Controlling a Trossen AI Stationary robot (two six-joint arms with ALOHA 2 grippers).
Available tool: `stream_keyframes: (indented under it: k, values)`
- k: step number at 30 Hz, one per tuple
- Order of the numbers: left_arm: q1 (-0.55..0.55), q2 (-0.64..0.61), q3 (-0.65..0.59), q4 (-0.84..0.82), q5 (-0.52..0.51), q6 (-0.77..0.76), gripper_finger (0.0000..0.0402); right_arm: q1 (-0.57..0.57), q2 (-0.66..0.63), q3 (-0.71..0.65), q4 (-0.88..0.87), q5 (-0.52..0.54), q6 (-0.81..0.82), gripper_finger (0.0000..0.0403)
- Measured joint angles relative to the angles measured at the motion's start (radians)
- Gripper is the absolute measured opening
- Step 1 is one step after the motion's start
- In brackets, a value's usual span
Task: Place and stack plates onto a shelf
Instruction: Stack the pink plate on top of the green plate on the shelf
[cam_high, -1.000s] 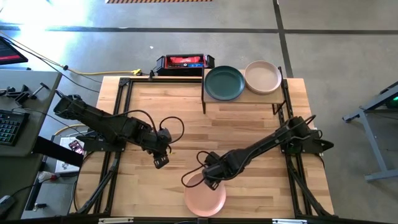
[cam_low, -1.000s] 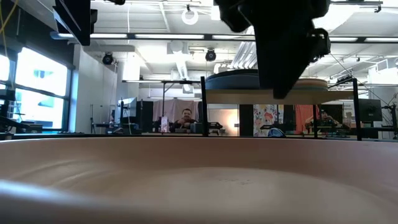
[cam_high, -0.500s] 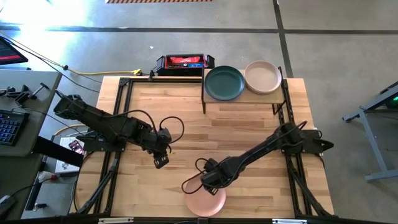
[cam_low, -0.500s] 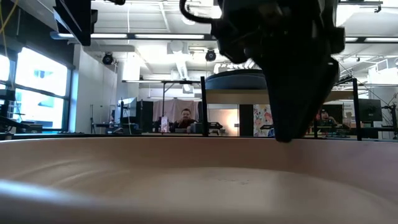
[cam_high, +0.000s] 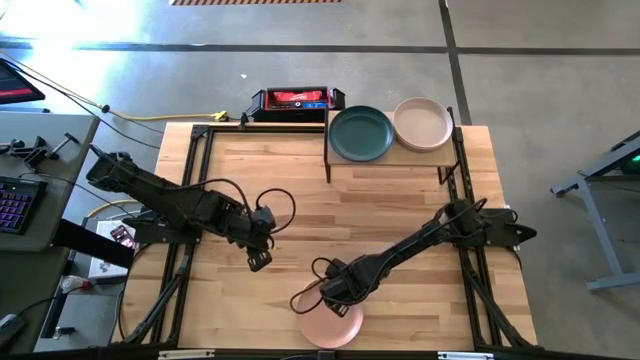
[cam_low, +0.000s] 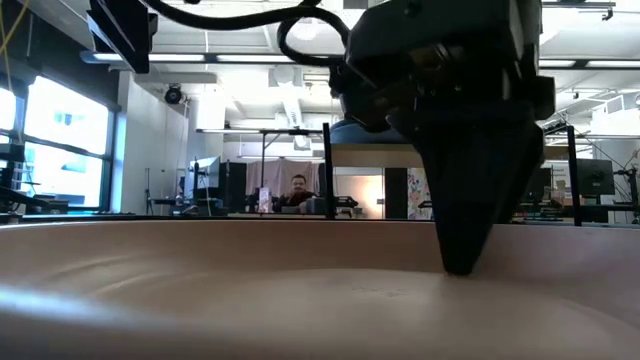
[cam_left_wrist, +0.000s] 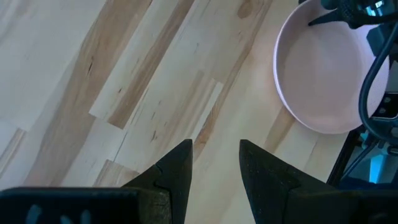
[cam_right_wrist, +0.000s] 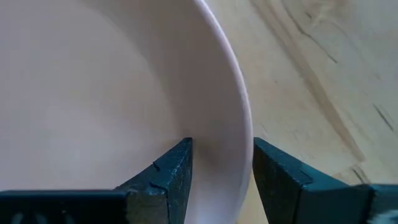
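The pink plate (cam_high: 330, 327) lies flat on the tabletop at the table's near edge; it fills the low view (cam_low: 300, 300) and shows in the left wrist view (cam_left_wrist: 323, 74). My right gripper (cam_high: 335, 300) is low over the plate's far rim, open, with one finger inside the rim and one outside (cam_right_wrist: 221, 155). My left gripper (cam_high: 258, 262) hangs open above bare wood left of centre (cam_left_wrist: 216, 152). On the shelf (cam_high: 342, 162) at the far right rest a dark teal plate (cam_high: 361, 133) and a beige plate (cam_high: 422, 123). My right gripper comes from above, pointing down, and stands astride the pink plate's far rim (cam_right_wrist: 239, 118), one finger inside the hollow and one outside. In the low view a fingertip (cam_low: 460, 262) reaches down to the plate's inner face. Whether it touches, I cannot tell.
A red-and-black box (cam_high: 295, 100) sits at the far edge, left of the shelf. Black frame rails (cam_high: 190, 200) run along the table's sides. Bare wood lies between the two arms (cam_high: 320, 210). People sit in the room beyond the table (cam_low: 297, 190).
My right gripper has moved toward the table's near edge and down, from above the plate's far side to low over its rim. The pink plate has stayed in place.
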Motion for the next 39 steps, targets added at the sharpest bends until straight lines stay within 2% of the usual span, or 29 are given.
stream_keyframes:
  k: [5,11,13,25,39]
  values:
    - [0.000,0.000,0.000,0.000,-0.001,0.000,0.0122,0.000,0.000,0.000,-0.001,-0.017,0.002,0.0125]
    - [0.000,0.000,0.000,0.000,-0.004,0.000,0.0122,0.000,0.000,0.000,-0.002,-0.033,0.006,0.0025]
    - [0.000,0.000,0.000,0.000,-0.003,0.000,0.0122,-0.002,-0.002,0.002,0.000,-0.033,0.007,0.0010]
    - [0.000,0.000,0.000,0.000,-0.003,0.000,0.0122,-0.002,-0.052,0.001,-0.020,-0.023,0.015,0.0001]
    - [0.000,0.000,0.000,0.000,-0.003,0.001,0.0122,-0.019,-0.218,0.000,-0.130,0.093,-0.009,0.0001]
